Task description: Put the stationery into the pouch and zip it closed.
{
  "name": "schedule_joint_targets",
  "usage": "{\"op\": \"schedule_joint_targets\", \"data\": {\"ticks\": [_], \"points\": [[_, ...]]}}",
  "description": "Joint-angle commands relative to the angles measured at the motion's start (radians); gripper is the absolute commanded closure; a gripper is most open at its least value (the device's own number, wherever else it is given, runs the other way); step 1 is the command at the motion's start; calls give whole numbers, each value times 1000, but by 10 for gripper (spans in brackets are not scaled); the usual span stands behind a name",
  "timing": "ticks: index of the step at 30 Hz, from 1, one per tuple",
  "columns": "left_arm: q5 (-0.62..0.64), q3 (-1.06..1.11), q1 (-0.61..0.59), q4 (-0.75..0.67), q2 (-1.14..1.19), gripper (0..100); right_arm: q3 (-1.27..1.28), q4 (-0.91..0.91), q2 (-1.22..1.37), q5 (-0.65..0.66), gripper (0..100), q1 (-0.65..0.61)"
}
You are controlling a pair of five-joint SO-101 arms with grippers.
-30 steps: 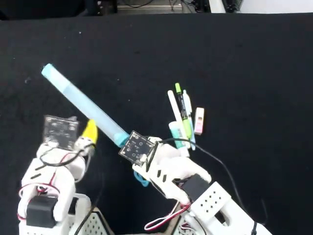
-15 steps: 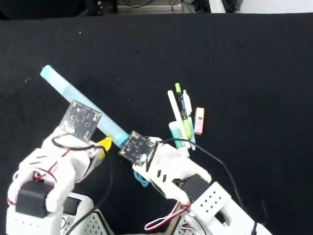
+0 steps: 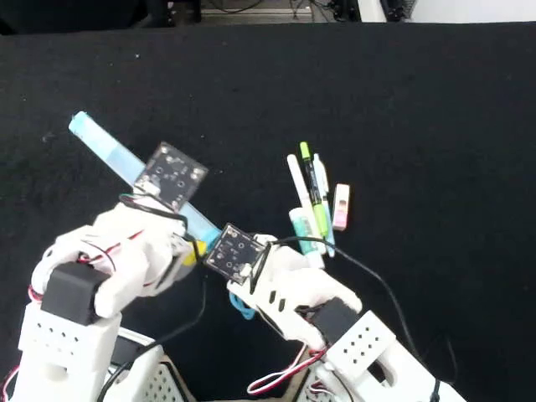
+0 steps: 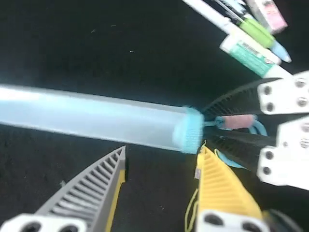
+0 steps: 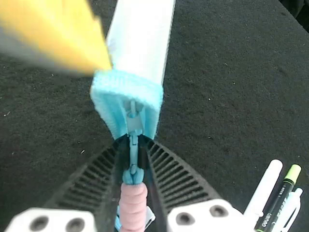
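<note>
Nothing is packed yet. The pouch (image 3: pixel 109 152) lies slanting from the table's left side toward its front middle. Our left gripper (image 4: pixel 161 153) is spread wide at the pouch's zip end, and our right gripper (image 5: pixel 131 145) is clamped on the zip pull (image 5: pixel 131 123). The stationery (image 3: pixel 316 201) lies loose mid-table.

Counter (image 3: pixel 419 100): one; covered in matt black cloth, finely grained, flat, spanning nearly the whole high view; a few pale lint specks (image 4: pixel 131 50) on the cloth; light even, no hard shadows.
Room beyond the counter's far edge: narrow strip; grey floor (image 3: pixel 268 15); dark cables (image 3: pixel 335 10) lying on it; white surface (image 3: pixel 469 8) at the far right corner; dark shapes at the far left, not identifiable.
</note>
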Motion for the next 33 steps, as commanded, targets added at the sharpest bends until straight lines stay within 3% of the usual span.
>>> {"op": "schedule_joint_targets", "data": {"ticks": [1, 28, 33], "points": [[-3, -28, 70, -2, 2, 765, -42, 9, -1, -5, 988, -8], [-6, 4, 77, -34, 3, 762, -41, 9, -10, -5, 988, -8], [-8, 99, 76, -86, -2, 765, -39, 9, -10, -5, 988, -8]]}}
